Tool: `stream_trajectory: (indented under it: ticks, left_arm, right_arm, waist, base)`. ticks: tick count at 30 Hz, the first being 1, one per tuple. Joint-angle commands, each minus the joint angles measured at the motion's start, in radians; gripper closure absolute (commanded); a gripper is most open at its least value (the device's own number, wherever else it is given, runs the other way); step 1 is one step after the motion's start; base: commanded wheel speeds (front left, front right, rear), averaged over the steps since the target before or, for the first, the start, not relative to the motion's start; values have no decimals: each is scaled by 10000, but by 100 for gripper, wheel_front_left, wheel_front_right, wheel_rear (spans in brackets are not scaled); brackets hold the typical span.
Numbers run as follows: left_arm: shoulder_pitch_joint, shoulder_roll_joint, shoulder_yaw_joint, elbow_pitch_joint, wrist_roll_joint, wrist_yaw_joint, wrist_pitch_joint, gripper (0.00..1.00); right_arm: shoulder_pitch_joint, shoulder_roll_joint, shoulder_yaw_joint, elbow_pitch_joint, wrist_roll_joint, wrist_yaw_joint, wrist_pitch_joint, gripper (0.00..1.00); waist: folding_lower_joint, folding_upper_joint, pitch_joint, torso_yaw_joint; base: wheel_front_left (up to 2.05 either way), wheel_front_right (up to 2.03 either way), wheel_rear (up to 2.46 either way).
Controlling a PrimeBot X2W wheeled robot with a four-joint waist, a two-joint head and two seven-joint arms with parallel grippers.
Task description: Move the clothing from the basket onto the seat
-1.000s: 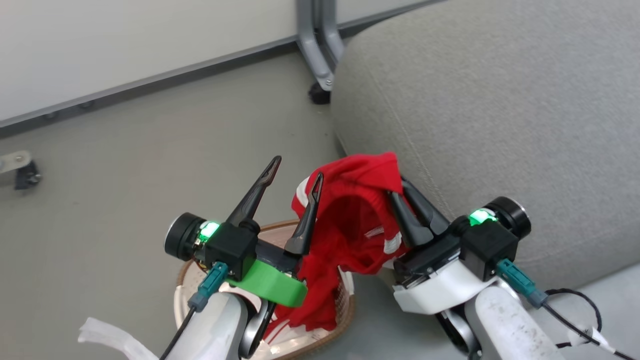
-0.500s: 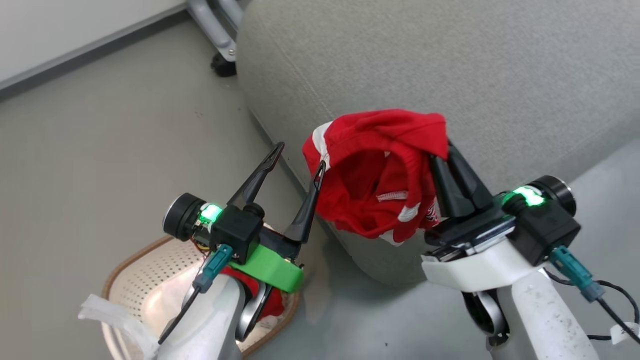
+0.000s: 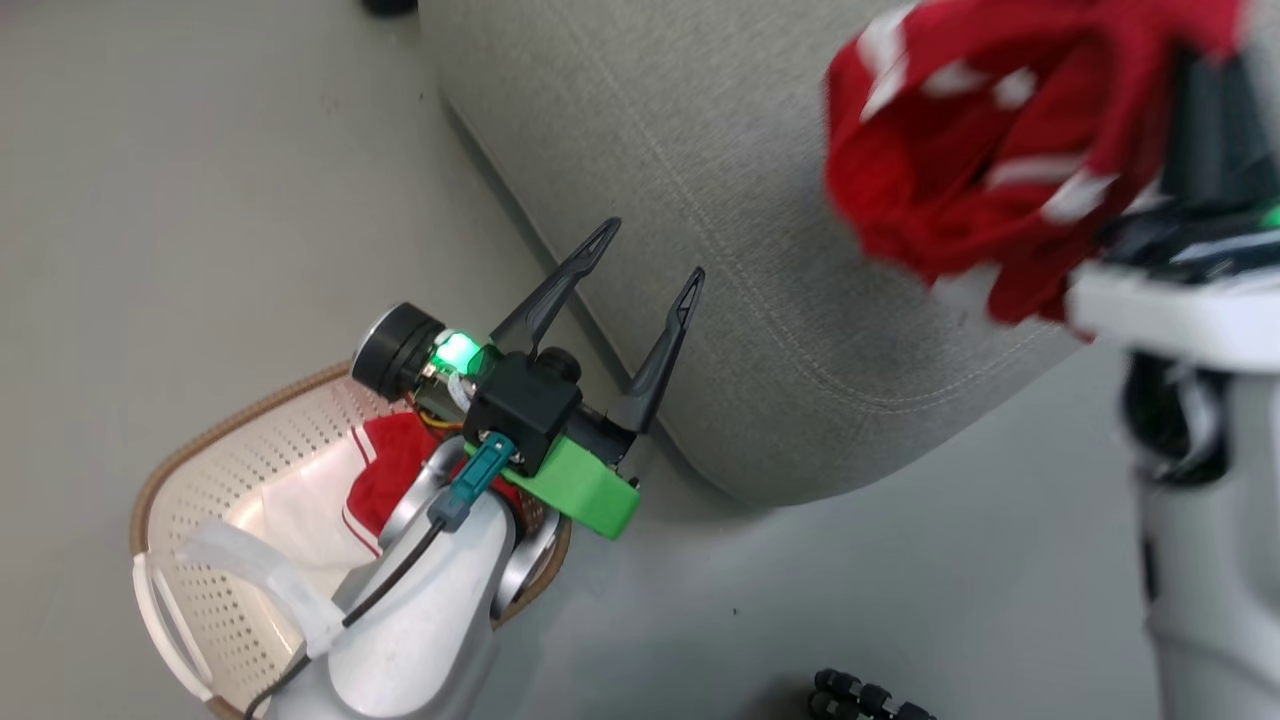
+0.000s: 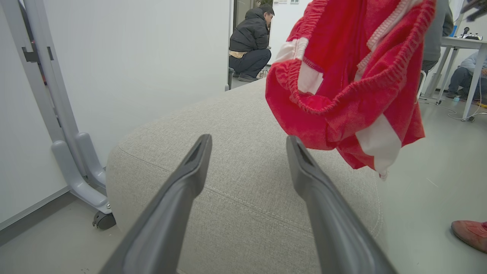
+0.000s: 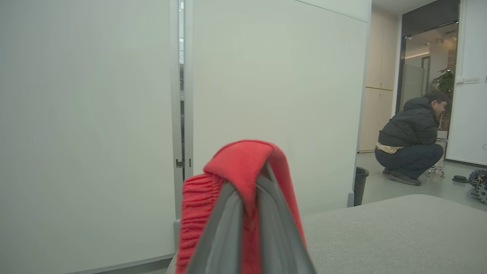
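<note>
The right gripper (image 5: 248,190) has its two fingers pressed tight together on a piece of red clothing (image 3: 950,150). The cloth folds over the finger tips and hangs down in a loose bunch. It is up in the air above the seat (image 3: 720,200), the big grey cushion, and does not look like it touches it.

The left gripper (image 3: 650,252) is up above the level of the seat top, with its finger tips over the rounded edge of the seat. Its two fingers are spread wide apart and nothing is between them.

The basket (image 3: 230,480) sits on the floor beside the seat, under the left arm. More red and white clothing (image 3: 390,465) lies inside it. The arm hides part of it, so I cannot tell how much is there.

The job looks about half done. One piece is out of the basket and over the seat, but it has not been put down. The part of the seat that shows has no clothes lying on it. The held piece needs to go down onto the seat and be let go. Then the clothes in the basket need to be picked up and brought over too.

A person (image 5: 411,152) crouches far behind the seat, well away from the arms.
</note>
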Motion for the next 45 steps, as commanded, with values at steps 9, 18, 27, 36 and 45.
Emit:
stream_trajectory:
  ticks: [9,18,27,36,45]
  left_arm:
    - [-1434,193,-736,-95,270,-124,161,0]
    - [-2260,124,-986,-112,308,-128,178,0]
    - [-2550,46,-1136,121,238,-75,47,0]
    - [-2498,20,-953,351,-35,119,-139,0]
    - [-1892,-169,-582,643,-724,277,-278,0]
  right_arm:
    - [-3347,-2115,-2065,1538,869,-5,-31,100]
    - [-5182,-3242,-2499,3143,865,-5,-31,100]
    - [-4880,-3073,-1616,5535,127,-6,-31,100]
    - [-3947,-2362,-1992,5460,-46,-6,-31,0]
    - [-1976,-1760,-432,3366,-216,-6,-31,0]
  waist:
    - [-1,0,2670,1515]
    - [-1,0,3785,2045]
    - [-1,0,4254,2147]
    - [-1,0,3934,2408]
    - [-1,0,2798,2925]
  base:
    - [0,0,0]
    - [0,0,0]
    - [0,0,0]
    - [0,0,0]
    - [0,0,0]
